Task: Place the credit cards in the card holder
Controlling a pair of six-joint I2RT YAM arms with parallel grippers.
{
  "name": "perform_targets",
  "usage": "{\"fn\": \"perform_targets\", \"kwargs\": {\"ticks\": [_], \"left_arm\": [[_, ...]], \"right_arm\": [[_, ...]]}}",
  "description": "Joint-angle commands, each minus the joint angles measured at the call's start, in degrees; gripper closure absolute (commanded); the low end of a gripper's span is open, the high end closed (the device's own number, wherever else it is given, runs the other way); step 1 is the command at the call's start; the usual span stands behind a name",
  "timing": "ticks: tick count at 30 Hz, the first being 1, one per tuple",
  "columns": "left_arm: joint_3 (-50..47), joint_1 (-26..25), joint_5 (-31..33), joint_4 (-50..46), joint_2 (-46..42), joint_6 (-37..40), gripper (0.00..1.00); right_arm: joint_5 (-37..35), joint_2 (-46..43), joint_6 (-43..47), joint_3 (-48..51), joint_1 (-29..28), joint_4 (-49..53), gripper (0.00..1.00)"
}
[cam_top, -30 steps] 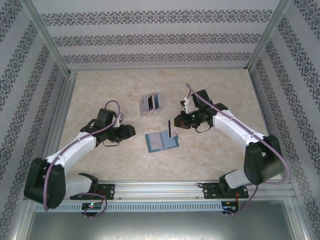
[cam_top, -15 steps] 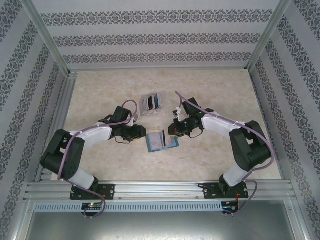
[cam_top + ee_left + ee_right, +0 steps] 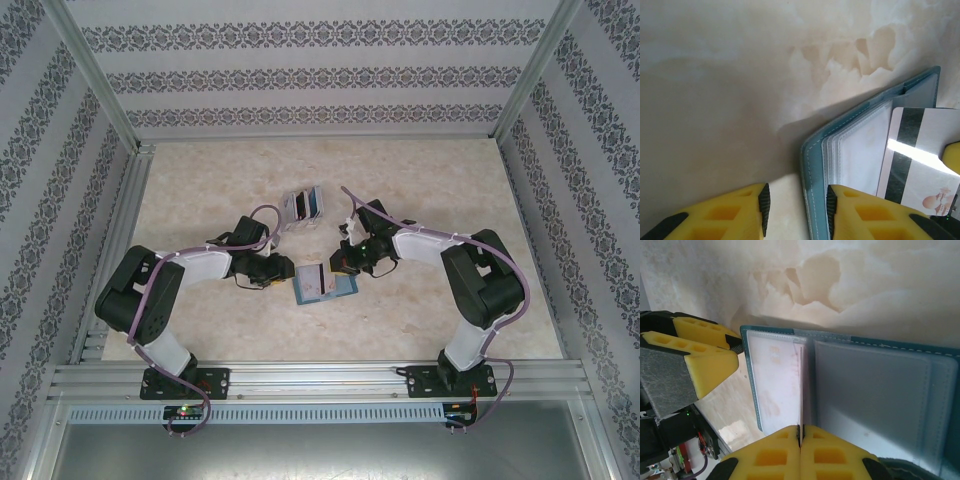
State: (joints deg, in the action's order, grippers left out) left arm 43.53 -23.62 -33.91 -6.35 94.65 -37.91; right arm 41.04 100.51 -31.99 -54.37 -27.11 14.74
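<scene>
The teal card holder [image 3: 335, 287] lies open on the table, its pale pockets facing up [image 3: 875, 385]. My right gripper [image 3: 800, 430] is shut on a pale credit card with a dark stripe [image 3: 912, 160]. The card stands on edge [image 3: 801, 385] over the holder's left half, near the fold. My left gripper [image 3: 796, 205] is open at the holder's left edge [image 3: 812, 200]. One finger [image 3: 865, 215] is over the cover and the other is on the bare table. From above, the two grippers face each other across the holder, left gripper [image 3: 285, 274] and right gripper [image 3: 338, 266].
A clear slotted stand [image 3: 303, 207] holding more cards stands just behind the holder. Aluminium frame rails [image 3: 320, 377] and patterned walls enclose the marble-look table [image 3: 220, 180].
Both arms have drawn in toward the card holder. The left gripper reached its left edge with jaws narrowing. The right gripper brought the striped card down over the pockets.
</scene>
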Motion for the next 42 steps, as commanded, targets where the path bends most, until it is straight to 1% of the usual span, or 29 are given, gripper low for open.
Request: {"fn": "perform_targets", "kwargs": {"ticks": [1,9,16,20,25,28,37,39,42], "left_arm": [[1.36,-0.7,-0.45,-0.03,1.31,1.17,0.63],[1.77,-0.72,-0.38,-0.49,2.86,1.53,0.65],[2.1,-0.71,-0.81,-0.04,3.95,0.95,0.65],[2.47,-0.7,-0.72,-0.23,4.46,0.91,0.65],[2.96,-0.7,-1.15,-0.7,5.39,0.96,0.66],[2.89,-0.67,-1.17,-0.45,5.62,0.91,0.67],[2.15,-0.67,-1.34,0.88,6.69,-0.21,0.75],[1.85,-0.7,-1.72,1.76,6.86,-0.67,0.79],[1.83,-0.82,-1.9,1.9,7.35,-0.84,0.8]], "right_arm": [[-0.67,-0.24,0.46,-1.18,0.66,0.11,0.95],[1.01,-2.95,0.24,-1.22,1.98,-0.52,0.94],[1.68,-1.27,0.96,-2.22,1.24,-0.33,0.94],[0.8,0.01,1.68,-2.42,0.66,-0.05,0.94],[-1.92,0.39,3.22,-2.75,0.75,2.47,0.94],[-1.92,1.31,3.53,-2.91,0.33,2.74,0.94],[-1.04,3.72,4.1,-3.57,-1.79,3.14,0.94],[-1.13,3.63,4.04,-3.23,-1.91,2.98,0.94],[-1.15,3.54,4.04,-2.53,-1.96,2.86,0.94]]}}
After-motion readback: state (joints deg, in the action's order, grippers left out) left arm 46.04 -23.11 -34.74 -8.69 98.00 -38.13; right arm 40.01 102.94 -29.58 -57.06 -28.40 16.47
